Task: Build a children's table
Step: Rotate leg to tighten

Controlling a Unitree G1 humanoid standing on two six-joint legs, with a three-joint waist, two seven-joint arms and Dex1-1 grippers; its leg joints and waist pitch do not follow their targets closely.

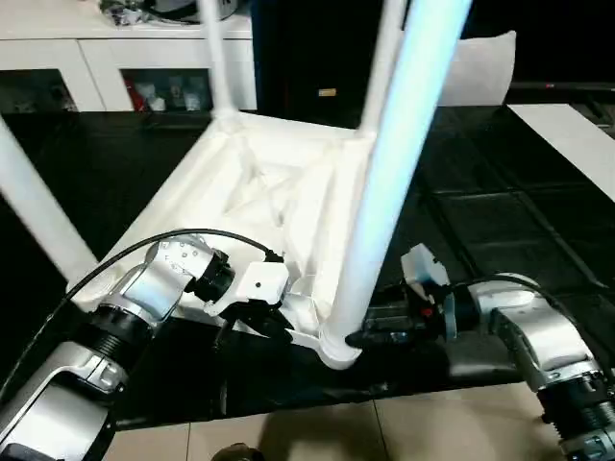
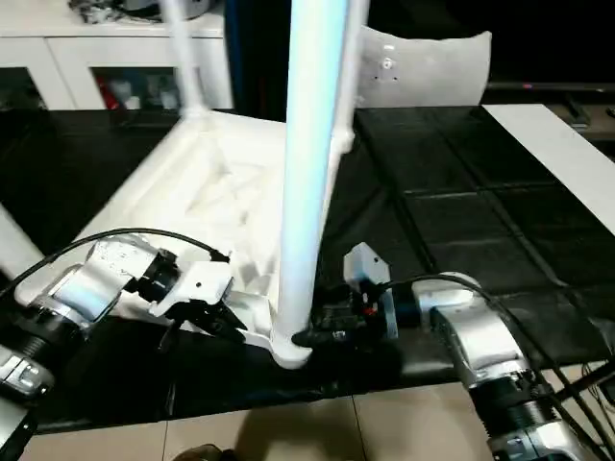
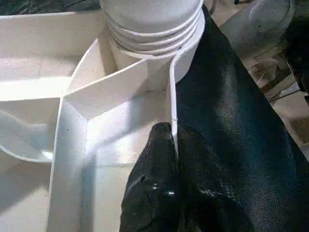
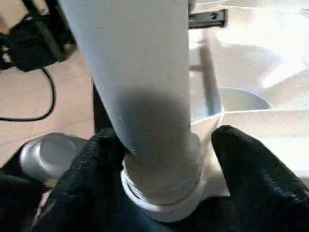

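Down at the near corner the right gripper (image 4: 164, 159) is open round the base of the upright leg (image 1: 394, 163) in its socket, the left gripper (image 3: 175, 145) pinching the rim of the upturned table top (image 1: 259, 182) just beside — two more legs (image 1: 216, 58) standing beyond

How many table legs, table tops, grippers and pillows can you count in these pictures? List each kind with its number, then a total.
Table legs: 4, namely near leg, far-left leg, far-right leg, left leg
Table top: 1
Grippers: 2, namely left gripper, right gripper
Pillows: 0
Total: 7
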